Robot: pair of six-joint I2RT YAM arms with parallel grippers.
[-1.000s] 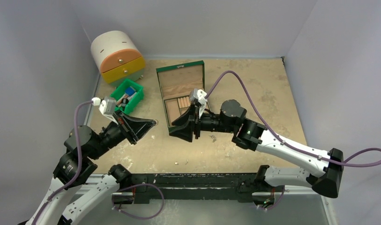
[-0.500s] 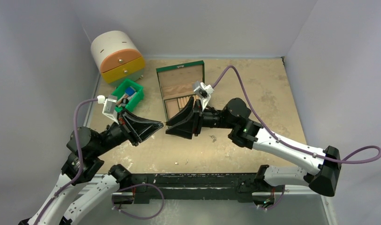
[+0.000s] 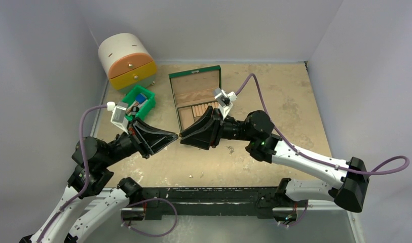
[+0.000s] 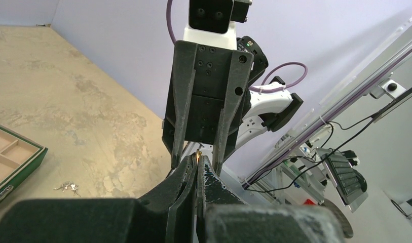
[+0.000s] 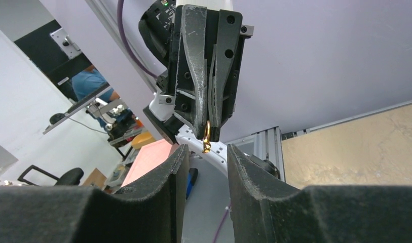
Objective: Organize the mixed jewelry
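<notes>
My left gripper (image 3: 176, 135) is shut on a tiny gold jewelry piece (image 5: 207, 139), which sticks out from its tips (image 4: 199, 154). It is held in the air above the table's front middle. My right gripper (image 3: 183, 136) faces it tip to tip, open. Its two fingers (image 5: 165, 182) stand on either side of the gold piece without touching it. From the left wrist view the right gripper's fingers (image 4: 179, 144) flank my shut left tips. A small silver piece (image 3: 229, 149) lies loose on the table (image 3: 274, 91), and tiny bits (image 3: 196, 175) lie near the front edge.
An open green jewelry box (image 3: 196, 96) with wooden compartments lies behind the grippers. A green plastic bin (image 3: 139, 102) sits at the left. A round cabinet with orange and yellow drawers (image 3: 125, 61) stands in the back left corner. Grey walls enclose the table.
The right gripper has risen, still facing the left gripper, its jaws narrowing around the gold piece. The left gripper rose and moved right, still shut on the piece.
</notes>
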